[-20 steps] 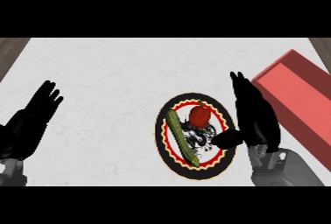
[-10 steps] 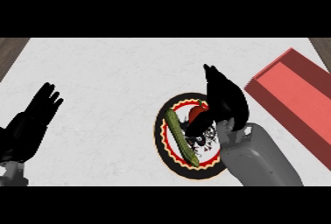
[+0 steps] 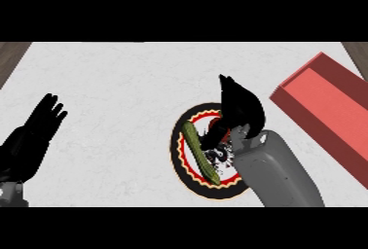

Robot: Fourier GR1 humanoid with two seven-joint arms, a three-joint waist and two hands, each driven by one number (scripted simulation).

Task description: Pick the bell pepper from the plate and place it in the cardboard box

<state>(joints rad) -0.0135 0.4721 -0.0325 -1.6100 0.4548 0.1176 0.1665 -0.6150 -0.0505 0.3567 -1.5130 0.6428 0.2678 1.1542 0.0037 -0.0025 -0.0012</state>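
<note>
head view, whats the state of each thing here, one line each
right hand: over the plate, fingers curled down around the bell pepper
bell pepper: on the plate, mostly hidden, only a red sliver shows
plate: flat on the counter, partly covered by the right forearm
cardboard box: red, open, right of the plate, nothing visible inside
left hand: open, resting at the left edge

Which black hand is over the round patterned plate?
The right hand, curled down over the round patterned plate. The left hand rests open by the left edge, off the plate.
</note>
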